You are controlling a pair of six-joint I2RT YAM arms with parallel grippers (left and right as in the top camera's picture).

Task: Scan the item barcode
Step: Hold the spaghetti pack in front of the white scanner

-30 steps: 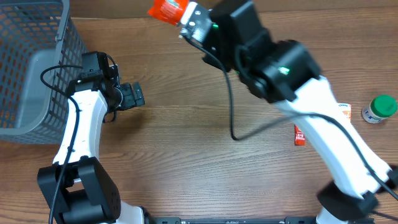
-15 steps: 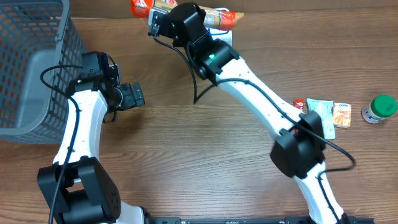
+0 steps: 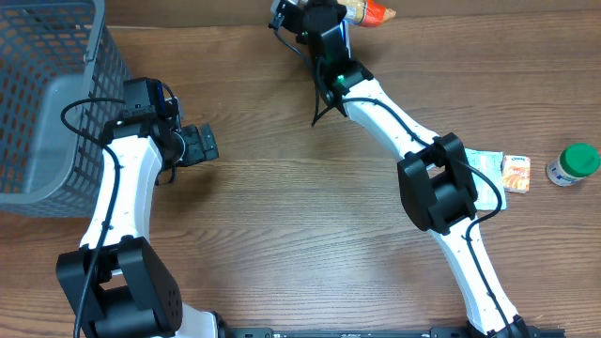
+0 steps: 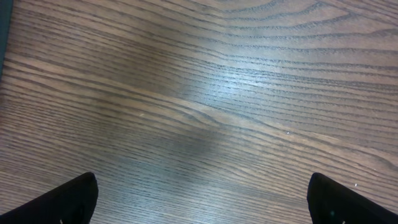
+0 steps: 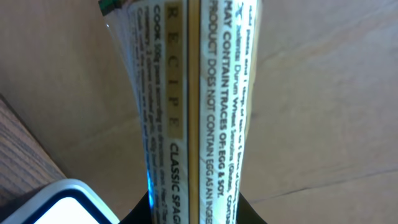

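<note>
We find the right jaws closed narrowly on the packet [image 3: 374, 12] at the upper centre of the overhead frame. In the right wrist view its printed side stands mid-frame above a white device [image 5: 56, 202] at lower left. The left jaws stand wide over the bare desk [image 3: 282, 216], right of the basket [image 3: 47, 94].

The pasta pack [image 5: 193, 112] has print running along its length: "RECIPE" on a gold band, "CLASSIC SPAG…" cut off, "COOK 500g pasta…", "Durum Wheat Semolina", "MAY CONTAIN TRACES OF: EGG & SOY." and "PRODUCT DOES NOT CONTAIN EGG AS AN INGRE…". The finer print is unreadable.
</note>
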